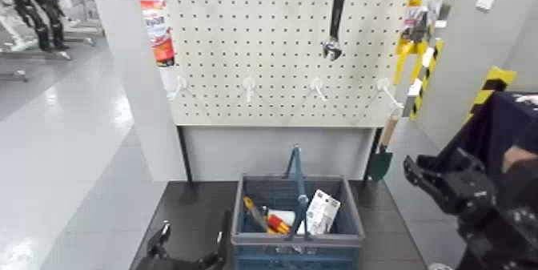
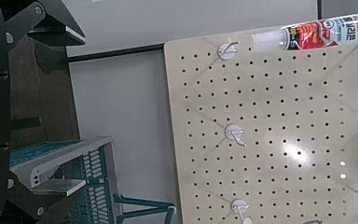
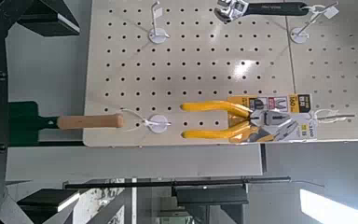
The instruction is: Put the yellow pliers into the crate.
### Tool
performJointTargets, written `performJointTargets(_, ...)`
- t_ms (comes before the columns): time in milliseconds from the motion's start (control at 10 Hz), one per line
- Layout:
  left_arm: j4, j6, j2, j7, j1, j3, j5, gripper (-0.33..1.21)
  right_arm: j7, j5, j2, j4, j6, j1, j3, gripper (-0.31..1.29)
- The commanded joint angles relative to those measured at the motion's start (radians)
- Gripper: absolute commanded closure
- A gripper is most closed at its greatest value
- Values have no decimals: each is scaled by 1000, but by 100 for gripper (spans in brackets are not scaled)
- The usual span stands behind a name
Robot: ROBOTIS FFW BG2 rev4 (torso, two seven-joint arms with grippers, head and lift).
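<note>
The yellow pliers (image 1: 413, 34) hang on their printed card at the right edge of the pegboard (image 1: 272, 49); the right wrist view shows them (image 3: 235, 119) with both yellow handles side by side. The blue-grey crate (image 1: 352, 227) stands on the table below the board, hoop handle upright; part of it also shows in the left wrist view (image 2: 75, 173). My right gripper (image 1: 439, 179) is open and empty, raised at the right, well short of the pliers. My left gripper (image 1: 189, 251) is open and empty, low beside the crate's left side.
A black adjustable wrench (image 1: 335, 18) and a sealant tube (image 1: 158, 26) hang on the board. A small shovel (image 1: 384, 147) with a wooden handle hangs below the pliers. The crate holds a slim yellow-and-red tool (image 1: 261, 217) and a white card (image 1: 322, 209).
</note>
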Motion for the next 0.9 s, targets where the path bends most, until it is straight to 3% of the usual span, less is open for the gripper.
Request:
performJointTargets(100, 3, 4, 0, -4, -5, -1, 1, 21, 25, -3, -37, 51, 9, -106, -4, 8)
performJointTargets(400, 3, 8, 0, -9, -11, -3, 1, 21, 60, -7, -88, 90, 30, -216, -18, 8)
performJointTargets(900, 3, 14, 1, -17, -20, -11, 1, 21, 160, -96, -175, 246, 61, -414, 1, 8)
